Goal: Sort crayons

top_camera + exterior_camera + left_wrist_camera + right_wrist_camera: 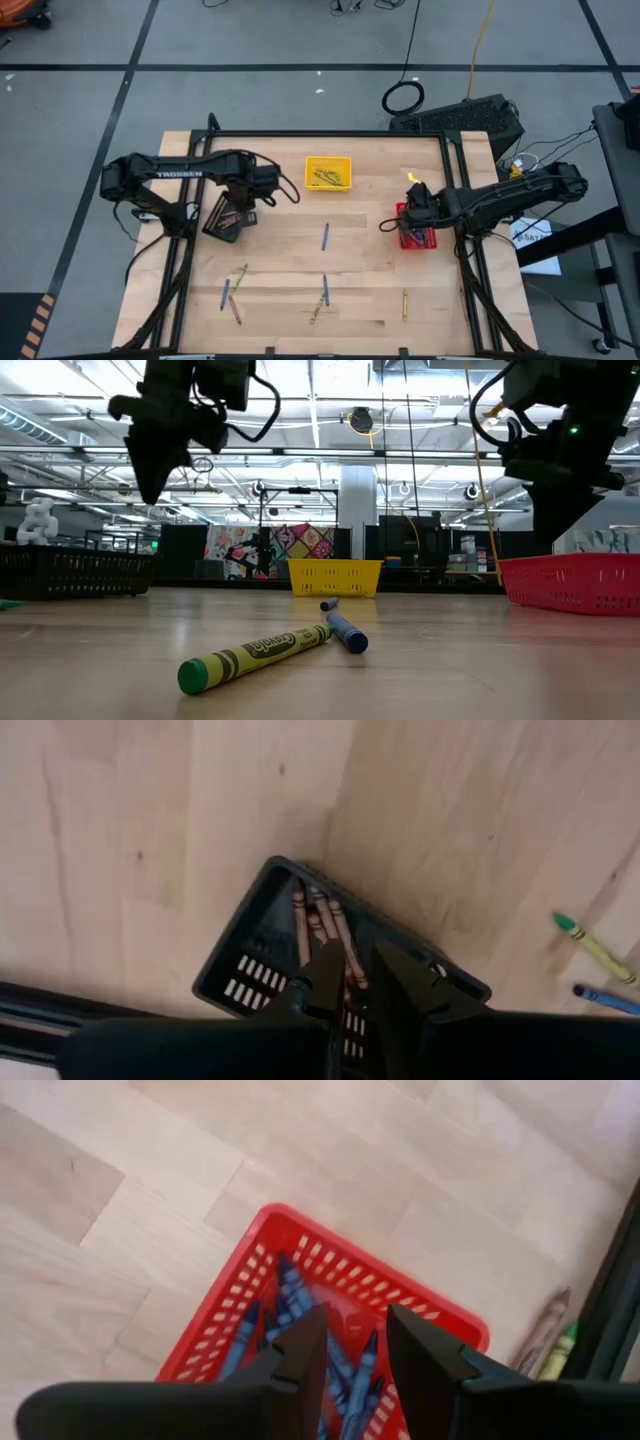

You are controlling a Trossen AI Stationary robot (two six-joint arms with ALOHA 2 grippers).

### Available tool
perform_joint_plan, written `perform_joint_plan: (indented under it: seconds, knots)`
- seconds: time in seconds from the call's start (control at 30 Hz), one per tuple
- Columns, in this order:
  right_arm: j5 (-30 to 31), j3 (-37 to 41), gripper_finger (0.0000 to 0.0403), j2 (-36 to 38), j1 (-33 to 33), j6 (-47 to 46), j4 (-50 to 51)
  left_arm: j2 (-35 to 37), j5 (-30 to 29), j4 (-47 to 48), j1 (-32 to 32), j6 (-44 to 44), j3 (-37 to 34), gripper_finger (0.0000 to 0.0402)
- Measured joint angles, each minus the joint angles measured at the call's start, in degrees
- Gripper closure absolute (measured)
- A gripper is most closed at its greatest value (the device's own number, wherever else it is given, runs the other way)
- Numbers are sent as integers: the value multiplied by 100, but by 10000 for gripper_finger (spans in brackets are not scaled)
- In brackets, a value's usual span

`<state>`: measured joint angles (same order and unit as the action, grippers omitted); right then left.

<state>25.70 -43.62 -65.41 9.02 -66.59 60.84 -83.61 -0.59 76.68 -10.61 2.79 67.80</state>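
Observation:
My left gripper points down over the black tray, which holds brown crayons. Its fingers stand close together with nothing in the narrow gap. My right gripper is open above the red tray, which is filled with blue crayons; nothing sits between its fingers. Loose crayons lie flat on the wooden table: a blue one at the middle, and others, blue, yellow-green and brown, toward the near edge. My left gripper holds nothing between its two fingers, coming from above with the fingers pointing down. The brown crayons lie in the black tray.
A yellow tray with olive crayons stands at the far middle. In the low view a yellow-green crayon and a blue one lie close to the near edge. A dark frame rail runs past the red tray, with two crayons beside it.

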Motion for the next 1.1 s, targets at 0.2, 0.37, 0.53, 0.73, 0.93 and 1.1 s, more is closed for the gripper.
perform_joint_plan:
  seconds: [0.2, 0.37, 0.53, 0.73, 0.93, 1.1]
  knots:
    - [135, 0, 309, 0, -2, 28, 2, 6, 44, -206, 69, 419, -74, 356]
    - [135, 0, 308, 0, -2, 27, 2, 4, 452, -349, 68, 451, -74, 356]
    - [133, 0, 308, 0, -2, 27, 2, 4, 554, -601, 141, 640, -74, 356]
    - [133, 0, 308, 0, -2, 27, 2, 4, 790, -588, 277, 586, -74, 356]
    - [134, 0, 308, 0, -2, 25, 2, 4, 725, -433, 619, -89, -74, 356]
    - [150, 0, 308, 0, -2, 25, 4, 4, 722, -229, 1150, -616, -74, 356]
